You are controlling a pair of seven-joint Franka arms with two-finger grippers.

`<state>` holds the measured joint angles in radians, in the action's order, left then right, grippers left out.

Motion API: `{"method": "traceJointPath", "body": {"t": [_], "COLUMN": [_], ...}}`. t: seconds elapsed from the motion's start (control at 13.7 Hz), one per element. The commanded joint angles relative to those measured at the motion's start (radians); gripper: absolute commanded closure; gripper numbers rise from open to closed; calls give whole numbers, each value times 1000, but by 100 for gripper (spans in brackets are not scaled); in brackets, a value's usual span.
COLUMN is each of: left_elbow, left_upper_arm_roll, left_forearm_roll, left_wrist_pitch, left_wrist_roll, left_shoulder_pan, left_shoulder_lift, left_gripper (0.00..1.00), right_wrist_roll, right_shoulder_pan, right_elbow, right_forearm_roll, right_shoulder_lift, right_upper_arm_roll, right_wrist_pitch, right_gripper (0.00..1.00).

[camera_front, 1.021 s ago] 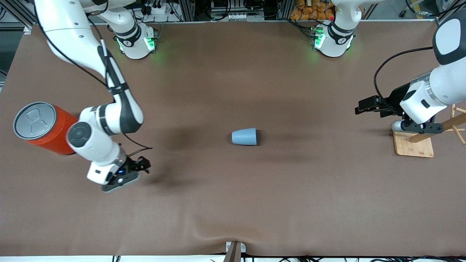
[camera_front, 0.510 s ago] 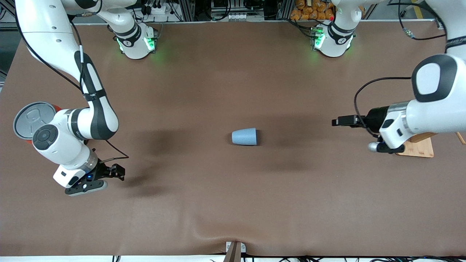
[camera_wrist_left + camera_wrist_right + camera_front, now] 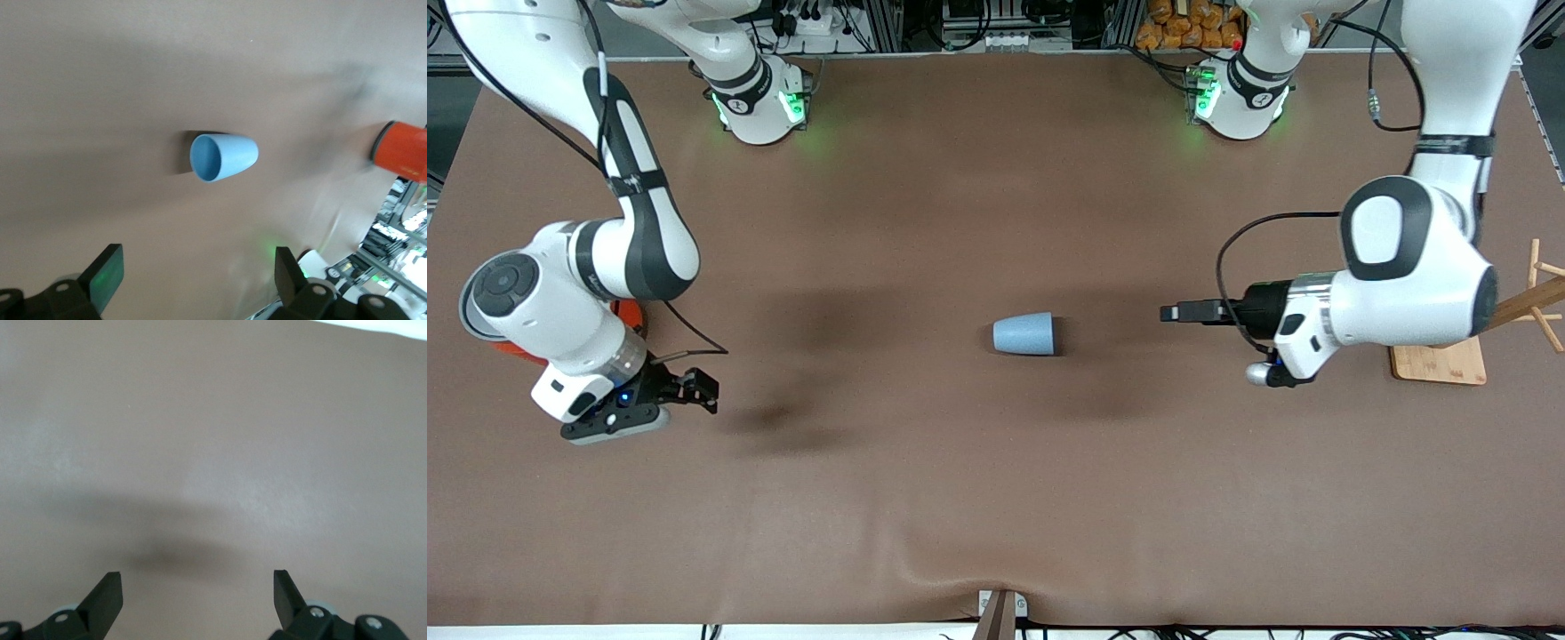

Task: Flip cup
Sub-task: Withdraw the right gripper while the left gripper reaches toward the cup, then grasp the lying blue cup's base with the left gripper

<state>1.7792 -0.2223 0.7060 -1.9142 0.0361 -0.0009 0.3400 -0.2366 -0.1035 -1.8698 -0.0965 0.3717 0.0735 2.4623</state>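
Approach step: we see the light blue cup (image 3: 1024, 334) lying sideways mid-table; left gripper (image 3: 1183, 312), wide open, faces its mouth. Right gripper (image 3: 698, 388), wide, moves away from the cup. Next we judge: close in, grasp the rim.

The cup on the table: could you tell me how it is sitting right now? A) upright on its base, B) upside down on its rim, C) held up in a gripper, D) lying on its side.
D: the cup lies on its side on the table, and the left wrist view looks into its open mouth; neither gripper touches it.
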Motion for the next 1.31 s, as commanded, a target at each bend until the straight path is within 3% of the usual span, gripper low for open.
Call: {"method": "traceJointPath", "body": {"t": [0.0, 0.22, 0.36, 0.58, 0.8, 1.02, 1.24], "left_elbow": [77, 91, 106, 176, 206, 224, 221], "left_upper_arm_roll": [-3, -6, -8, -8, -8, -9, -9], "left_forearm_roll": [38, 47, 82, 202, 404, 608, 687], "left_wrist_pitch": [-144, -204, -218, -322, -324, -324, -324], "left_wrist_roll": [-15, -77, -140, -252, -445, -681, -729], "left_shoulder_pan": [-48, -77, -91, -122, -129, -133, -154], "left_shoulder_lift": [-19, 25, 42, 59, 118, 174, 211], "left_gripper": [0, 7, 24, 25, 28, 29, 34], "right_wrist_roll": [8, 20, 51, 124, 254, 293, 281], "right_shoulder_pan": [51, 61, 65, 68, 64, 62, 86], "right_elbow": [-81, -75, -74, -23, 87, 97, 187], "right_forearm_roll": [11, 9, 9, 33, 119, 135, 135], "right_shoulder_lift": [-92, -160, -223, -310, -349, -419, -409], "right_upper_arm_roll": [-11, -11, -9, -1, -6, -8, 6], "right_wrist_pitch": [-11, -140, -248, -464, -696, -758, -796], "right_gripper": [0, 0, 0, 0, 0, 0, 0]}}
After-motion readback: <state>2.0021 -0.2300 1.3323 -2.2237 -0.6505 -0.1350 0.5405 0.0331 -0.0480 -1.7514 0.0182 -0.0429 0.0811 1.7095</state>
